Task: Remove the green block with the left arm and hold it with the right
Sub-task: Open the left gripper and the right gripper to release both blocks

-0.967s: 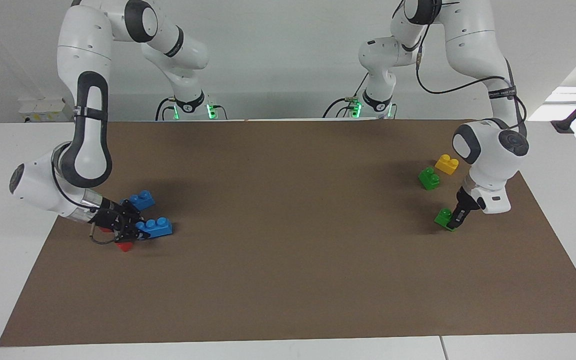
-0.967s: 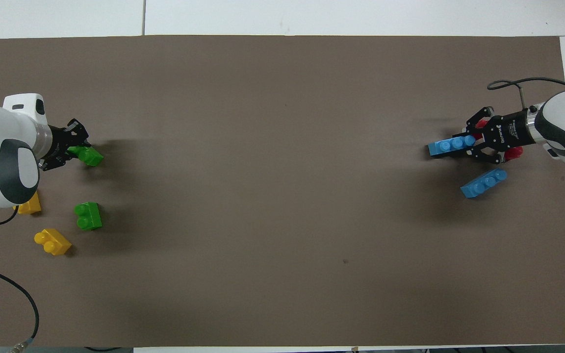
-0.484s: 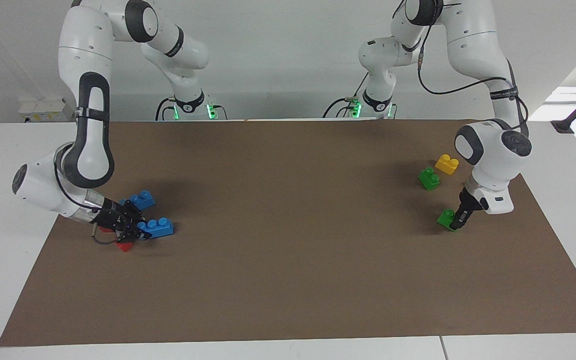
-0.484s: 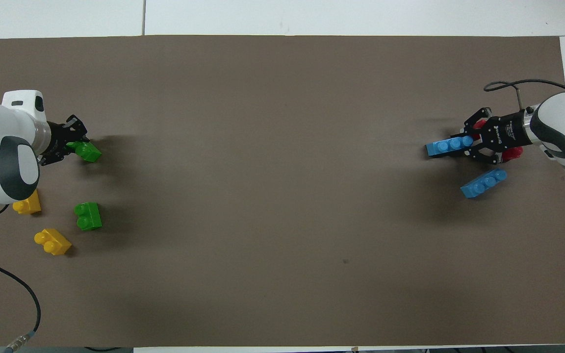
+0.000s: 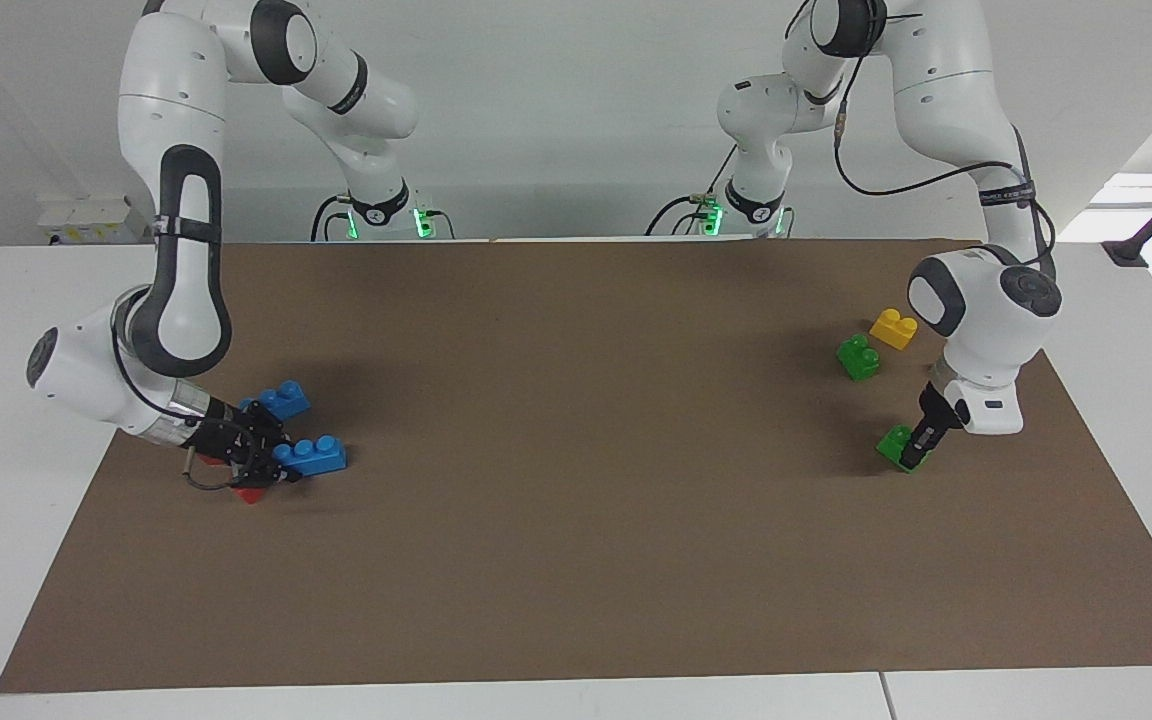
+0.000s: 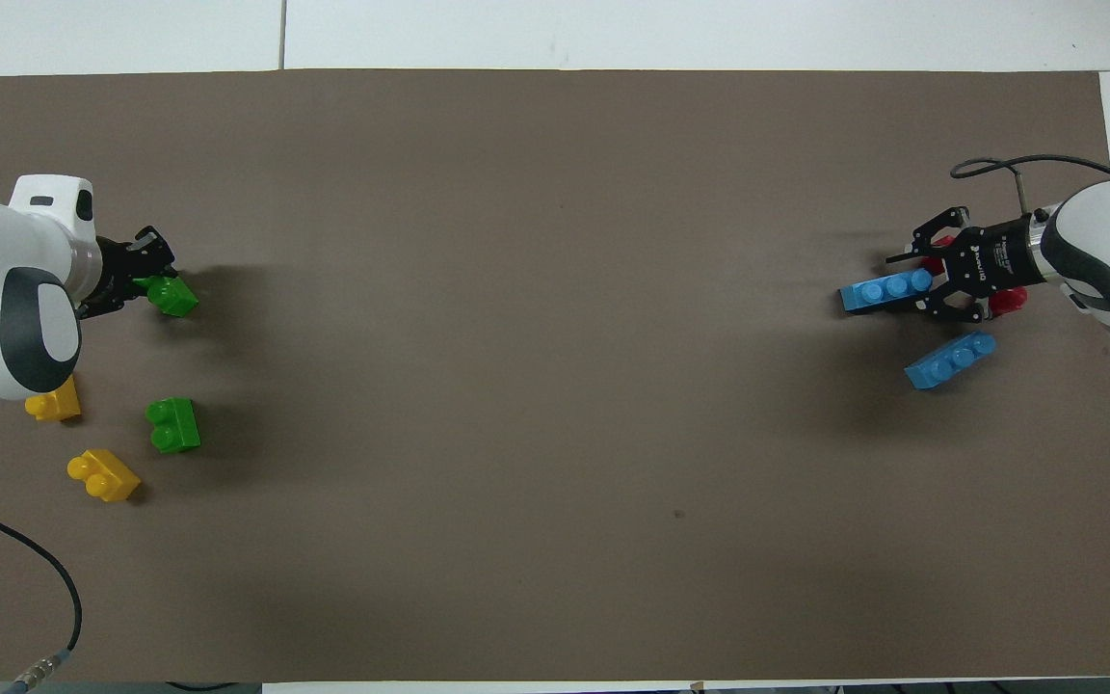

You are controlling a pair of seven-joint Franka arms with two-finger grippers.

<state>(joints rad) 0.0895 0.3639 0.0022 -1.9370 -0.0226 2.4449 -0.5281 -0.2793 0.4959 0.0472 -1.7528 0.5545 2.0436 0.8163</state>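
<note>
Right gripper (image 5: 281,470) has just loosened from the blue brick (image 5: 313,456), jaws apart; left gripper (image 5: 913,452) stays clenched on the green block (image 5: 894,442).

- Left pincer (image 5: 918,452): low over the surface's left-arm end, fingertips clamped on the green block, wrist pointing steeply down.
- Right pincer (image 5: 274,462): low at the surface's right-arm end, forearm sloping steeply down.

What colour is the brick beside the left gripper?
Bright green; the green block by the left gripper shows best in the overhead view.
</note>
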